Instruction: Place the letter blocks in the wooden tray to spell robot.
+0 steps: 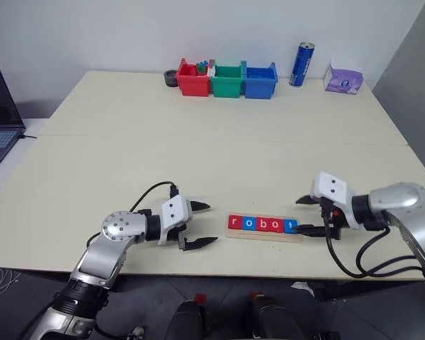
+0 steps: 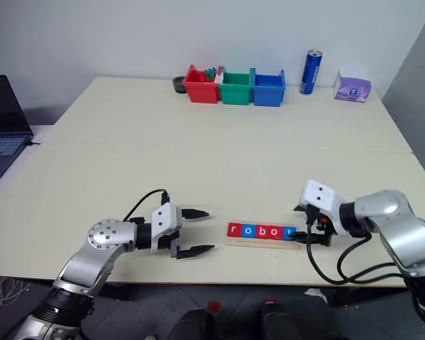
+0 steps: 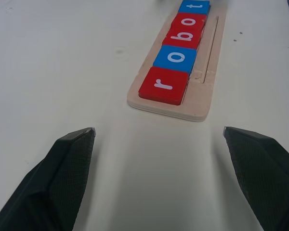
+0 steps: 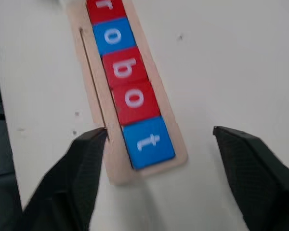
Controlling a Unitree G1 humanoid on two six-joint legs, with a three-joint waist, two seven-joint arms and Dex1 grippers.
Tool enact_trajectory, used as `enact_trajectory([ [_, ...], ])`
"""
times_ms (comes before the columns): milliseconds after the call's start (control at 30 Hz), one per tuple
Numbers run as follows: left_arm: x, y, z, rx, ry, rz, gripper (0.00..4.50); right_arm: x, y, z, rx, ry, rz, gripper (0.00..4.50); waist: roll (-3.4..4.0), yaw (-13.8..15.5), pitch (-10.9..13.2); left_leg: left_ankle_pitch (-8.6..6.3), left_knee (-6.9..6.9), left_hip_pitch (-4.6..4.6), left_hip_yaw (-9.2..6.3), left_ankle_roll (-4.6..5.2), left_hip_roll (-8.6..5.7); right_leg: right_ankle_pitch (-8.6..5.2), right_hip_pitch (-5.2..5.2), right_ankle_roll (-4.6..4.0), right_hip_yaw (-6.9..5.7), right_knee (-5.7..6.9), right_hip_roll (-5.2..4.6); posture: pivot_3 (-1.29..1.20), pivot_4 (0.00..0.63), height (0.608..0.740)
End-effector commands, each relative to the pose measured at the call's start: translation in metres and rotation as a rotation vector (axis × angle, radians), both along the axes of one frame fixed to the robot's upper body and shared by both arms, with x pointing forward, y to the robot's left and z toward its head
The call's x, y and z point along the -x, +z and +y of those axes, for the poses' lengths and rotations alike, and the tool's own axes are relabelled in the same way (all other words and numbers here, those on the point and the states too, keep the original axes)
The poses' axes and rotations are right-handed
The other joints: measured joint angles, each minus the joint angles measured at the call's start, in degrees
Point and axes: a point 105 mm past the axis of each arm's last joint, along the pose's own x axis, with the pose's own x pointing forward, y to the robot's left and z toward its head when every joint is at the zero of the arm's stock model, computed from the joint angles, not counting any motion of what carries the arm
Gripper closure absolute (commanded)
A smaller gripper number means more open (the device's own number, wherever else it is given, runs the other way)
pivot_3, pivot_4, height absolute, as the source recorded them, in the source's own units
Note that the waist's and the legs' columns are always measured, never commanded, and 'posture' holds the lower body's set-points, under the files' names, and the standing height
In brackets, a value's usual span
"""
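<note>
In the right wrist view, the r tile (image 4: 105,9) farthest from the right hand (image 4: 159,139) was cut off by the picture's edge, as was the tray's (image 4: 116,168) far end. In the left wrist view, the t tile (image 3: 194,6) farthest from the left hand (image 3: 159,132) ran off the edge. The small pieces (image 1: 202,69) in the red bin (image 1: 192,83), well beyond both hands, were too small to tell apart. A laptop (image 1: 0,117) beside the bench (image 1: 198,142) was cut off.
</note>
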Motion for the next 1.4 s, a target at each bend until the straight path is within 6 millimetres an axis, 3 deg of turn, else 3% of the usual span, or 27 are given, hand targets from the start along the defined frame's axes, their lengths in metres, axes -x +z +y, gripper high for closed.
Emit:
enact_trajectory([
  [33,0.000,0.011,-0.006,0.006,-0.026,-0.043,0.00,0.000,0.007,-0.004,0.054,0.005,-0.103,2.06,0.00,0.0,0.0,0.00,0.00,0.02,0.01,0.00,0.00,-0.04,-0.01,0.07,0.02,0.01,0.00,0.00,0.150,0.740],
  [200,-0.002,0.013,-0.006,0.003,-0.033,-0.045,0.00,0.006,-0.003,0.001,0.069,0.027,-0.098,4.00,0.00,-0.3,0.0,0.00,0.00,0.09,0.01,0.00,0.01,-0.08,0.00,0.14,0.07,0.04,0.07,0.00,0.150,0.740],
  [267,-0.003,0.013,-0.006,0.003,-0.033,-0.046,0.00,0.007,-0.006,0.003,0.063,0.026,-0.086,4.47,0.00,-0.3,0.0,0.00,0.00,0.08,0.01,0.00,0.02,-0.08,0.00,0.14,0.05,0.04,0.07,0.00,0.150,0.740],
  [1067,-0.001,0.010,-0.004,0.004,-0.019,-0.045,0.00,-0.003,-0.012,0.017,0.079,0.080,-0.114,4.47,0.00,-0.2,0.0,0.00,0.00,0.06,0.00,0.00,0.02,-0.08,0.00,0.14,0.06,0.02,0.05,0.00,0.150,0.740],
  [1233,-0.003,0.011,0.000,0.017,0.021,-0.044,0.00,-0.009,0.004,0.002,0.083,0.028,-0.161,4.47,0.00,-0.2,0.0,0.00,0.00,0.07,-0.01,0.00,0.02,-0.08,0.00,0.14,0.07,0.02,0.05,0.00,0.150,0.740],
  [1400,-0.022,0.015,0.020,0.085,0.251,-0.056,0.00,-0.020,0.039,-0.007,-0.159,-0.153,-0.315,4.47,-0.09,-0.2,0.0,0.00,0.00,0.06,-0.04,0.00,0.04,-0.08,0.00,0.14,0.07,0.03,0.04,0.00,0.150,0.740],
])
